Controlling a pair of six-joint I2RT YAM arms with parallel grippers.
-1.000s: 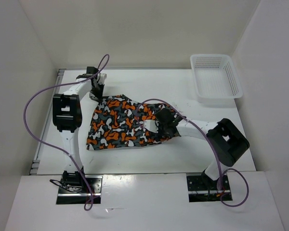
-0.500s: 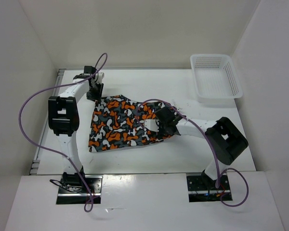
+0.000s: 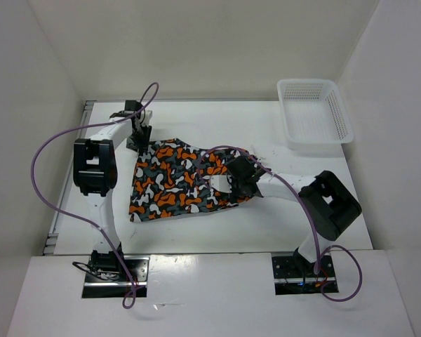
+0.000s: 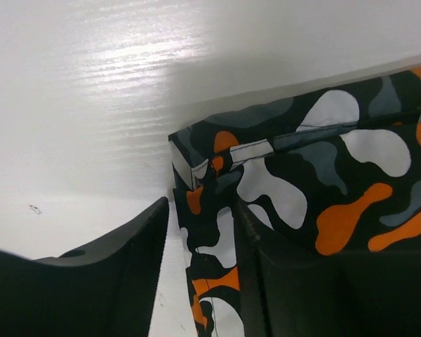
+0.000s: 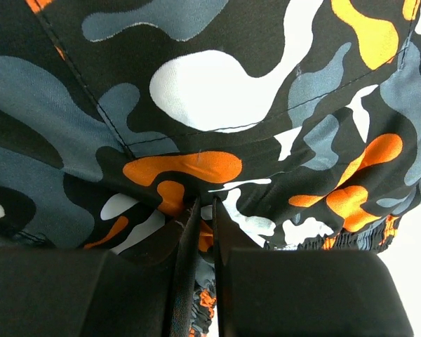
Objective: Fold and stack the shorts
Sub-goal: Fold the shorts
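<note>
shorts [image 3: 179, 182] are lying mostly flat in the middle of the table [image 3: 217, 123], well apart from the basket [image 3: 305, 83]. right gripper [image 5: 205, 210] is squeezed tight on a fold of cloth at the right edge. left gripper [image 4: 200, 210] has its fingers spread around the far left corner, with a sliver of table showing beside the cloth, so no bite there. my worry: if the right side pulls before the left clamps, that corner slips out and the fold bunches up lopsided.
</note>
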